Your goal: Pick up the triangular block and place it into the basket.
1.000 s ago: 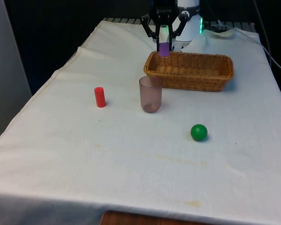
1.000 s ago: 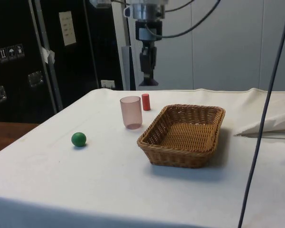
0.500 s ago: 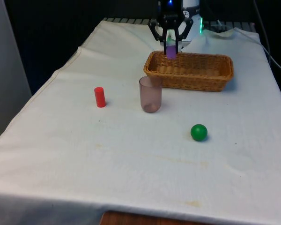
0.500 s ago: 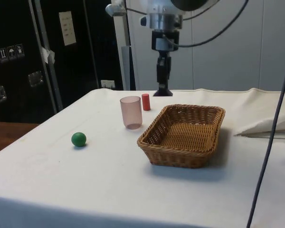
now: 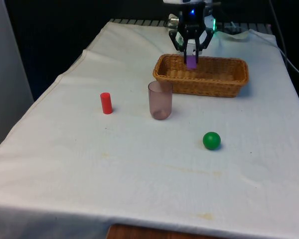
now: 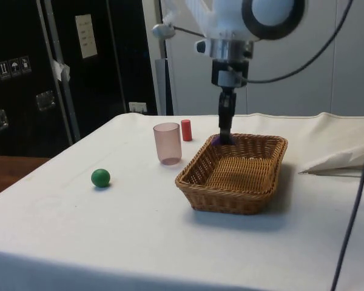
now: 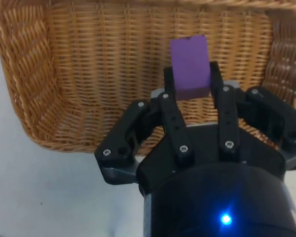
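Between claw fingers, purple block

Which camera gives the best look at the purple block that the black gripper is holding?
The wrist view: the purple block shows large and unobstructed between the black gripper's fingers, above the woven wicker basket. The front view shows the block small, over the basket. In the side view it barely peeks out at the basket's rim.

- A white-clothed surface carries 4 items.
- Wicker basket at the far end, toward the front view's right.
- Translucent pink cup just before the basket's corner.
- Red cylinder to the cup's left.
- Green ball nearer the camera.
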### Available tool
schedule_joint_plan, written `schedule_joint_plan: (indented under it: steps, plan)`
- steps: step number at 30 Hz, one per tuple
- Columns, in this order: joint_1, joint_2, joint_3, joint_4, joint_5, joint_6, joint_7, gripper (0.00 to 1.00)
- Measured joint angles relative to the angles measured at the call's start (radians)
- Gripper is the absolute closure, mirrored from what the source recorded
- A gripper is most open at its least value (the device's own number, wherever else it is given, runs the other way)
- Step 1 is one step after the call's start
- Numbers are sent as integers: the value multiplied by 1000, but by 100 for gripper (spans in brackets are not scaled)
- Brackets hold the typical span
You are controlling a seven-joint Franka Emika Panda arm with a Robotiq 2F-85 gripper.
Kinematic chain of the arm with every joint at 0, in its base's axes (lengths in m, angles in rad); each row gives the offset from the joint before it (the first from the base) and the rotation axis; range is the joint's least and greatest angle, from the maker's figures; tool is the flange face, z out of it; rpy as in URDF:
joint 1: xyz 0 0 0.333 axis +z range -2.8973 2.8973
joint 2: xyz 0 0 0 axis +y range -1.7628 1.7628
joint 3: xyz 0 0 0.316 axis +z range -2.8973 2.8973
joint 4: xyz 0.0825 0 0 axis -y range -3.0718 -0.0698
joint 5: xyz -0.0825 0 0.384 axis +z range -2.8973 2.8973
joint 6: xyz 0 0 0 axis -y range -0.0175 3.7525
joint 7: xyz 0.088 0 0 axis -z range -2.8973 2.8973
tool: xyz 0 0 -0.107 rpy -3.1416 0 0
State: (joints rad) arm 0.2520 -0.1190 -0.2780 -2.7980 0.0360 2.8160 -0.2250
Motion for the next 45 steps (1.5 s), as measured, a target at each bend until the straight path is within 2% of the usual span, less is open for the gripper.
schedule_joint_plan:
  steps: [5,11,16,21,26,28,31,32,33,36,37,40,45]
  plan:
    - [0,27,41,-47,1,84,33,67]
    - [0,73,70,-61,1,156,59,67]
    - [0,115,74,-60,1,202,64,67]
    - [0,185,75,-60,1,284,69,67]
    - [-1,209,75,-63,2,319,72,66]
    - [-1,213,73,-67,2,329,72,59]
    - [-2,213,71,-72,2,334,72,44]
    - [-2,213,71,-73,2,334,72,35]
    - [-3,213,71,-73,2,334,72,30]
    - [-3,213,71,-74,2,335,72,16]
    - [-3,213,70,-74,2,335,72,16]
    - [-4,213,70,-75,2,336,72,0]
    - [-4,212,70,-77,2,338,72,0]
